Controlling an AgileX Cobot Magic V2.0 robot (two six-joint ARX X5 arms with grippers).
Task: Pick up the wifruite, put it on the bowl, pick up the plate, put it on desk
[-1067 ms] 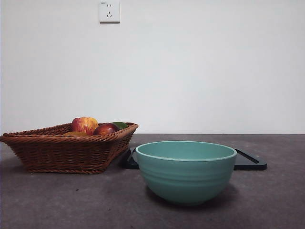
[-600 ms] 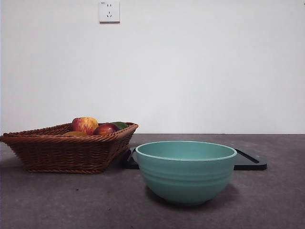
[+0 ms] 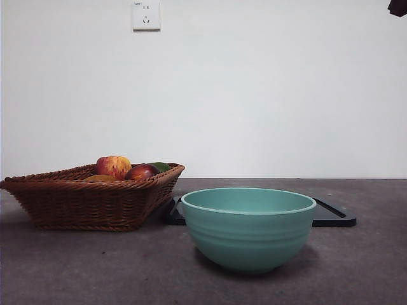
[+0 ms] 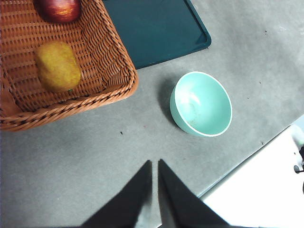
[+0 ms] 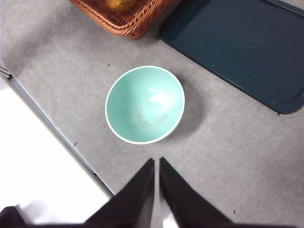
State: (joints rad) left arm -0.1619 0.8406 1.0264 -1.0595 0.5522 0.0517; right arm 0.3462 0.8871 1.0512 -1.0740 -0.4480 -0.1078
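The mint-green bowl stands empty on the dark grey desk; it also shows in the left wrist view and the right wrist view. A brown wicker basket to its left holds a brownish-yellow oval fruit, a red-yellow apple and a dark red fruit. A glossy black tray lies flat behind the bowl. My left gripper is shut, empty, high above bare desk near the basket. My right gripper is shut, empty, high above the desk beside the bowl.
The desk's front edge runs close to the bowl, with white floor beyond it. A black arm tip shows at the front view's top right corner. A wall socket sits on the white wall behind.
A black arm tip has come into the top right corner of the front view. The bowl, basket, fruit and tray have not moved.
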